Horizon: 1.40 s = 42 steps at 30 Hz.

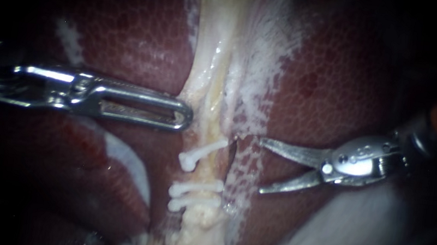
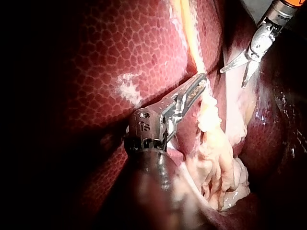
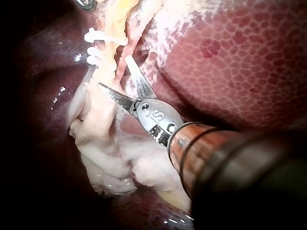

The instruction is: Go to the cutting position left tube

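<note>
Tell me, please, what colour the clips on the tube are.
The clips are white, clearest in the endoscope view.

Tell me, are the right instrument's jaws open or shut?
Open. The right instrument shows a wide gap between its jaws in the endoscope view, and they grip nothing.

Bright polished metal on the left instrument point(image 1: 183, 118), mirror-glossy; blades of the right instrument point(image 1: 260, 166) duller grey metal, smooth. The clips point(image 1: 201, 153) white, smooth, plastic-looking. The liver point(image 1: 129, 35) wet, glossy, finely mottled; pale tissue point(image 1: 212, 56) moist, fibrous, rougher.
</note>
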Tool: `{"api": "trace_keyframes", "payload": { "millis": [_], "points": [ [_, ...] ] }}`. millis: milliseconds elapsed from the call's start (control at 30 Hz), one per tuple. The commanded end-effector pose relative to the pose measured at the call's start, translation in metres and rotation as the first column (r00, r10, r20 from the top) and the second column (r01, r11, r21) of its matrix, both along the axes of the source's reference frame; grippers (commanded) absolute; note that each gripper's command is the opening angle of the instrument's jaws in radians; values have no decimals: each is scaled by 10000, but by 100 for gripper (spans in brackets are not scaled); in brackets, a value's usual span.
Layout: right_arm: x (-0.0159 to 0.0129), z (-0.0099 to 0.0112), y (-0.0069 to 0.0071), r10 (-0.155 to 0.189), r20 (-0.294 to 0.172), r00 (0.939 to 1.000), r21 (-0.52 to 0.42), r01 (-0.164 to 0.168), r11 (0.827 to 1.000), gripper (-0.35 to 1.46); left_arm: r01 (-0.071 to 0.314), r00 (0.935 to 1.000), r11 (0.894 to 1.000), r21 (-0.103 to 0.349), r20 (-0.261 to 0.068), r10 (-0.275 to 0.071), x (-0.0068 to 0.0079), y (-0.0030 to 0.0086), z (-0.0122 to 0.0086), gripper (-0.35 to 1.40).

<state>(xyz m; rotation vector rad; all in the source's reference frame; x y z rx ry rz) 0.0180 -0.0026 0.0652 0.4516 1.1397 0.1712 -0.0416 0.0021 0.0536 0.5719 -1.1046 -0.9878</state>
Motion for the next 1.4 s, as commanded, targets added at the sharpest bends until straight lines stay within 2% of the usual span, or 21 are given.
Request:
{"api": "trace_keyframes", "payload": {
  "millis": [33,167,367,667,1000,1400],
  "points": [
    [1,1,-3,-59,11,10000,77,59,10000,144,24,10000,10000,13,-11,-24,2,2,-2,-35],
    [7,5,-10,-366,73,9993,377,363,9986,142,84,10000,10000,-16,-31,-84,9,5,-12,-35],
    [14,4,-11,-564,1,9984,731,563,9957,142,108,9999,9999,-97,30,-108,15,6,-25,-35],
    [38,4,-12,-815,-85,9966,880,820,9927,140,168,9998,9998,-93,59,-167,21,5,-33,-35],
    [51,12,-8,-899,-117,9959,919,906,9916,140,197,9998,9998,-91,36,-197,20,1,-40,-35],
    [70,16,-12,-1043,-224,9943,972,1060,9896,140,198,9998,9998,-85,35,-198,23,-1,-44,-35]
  ]
}}
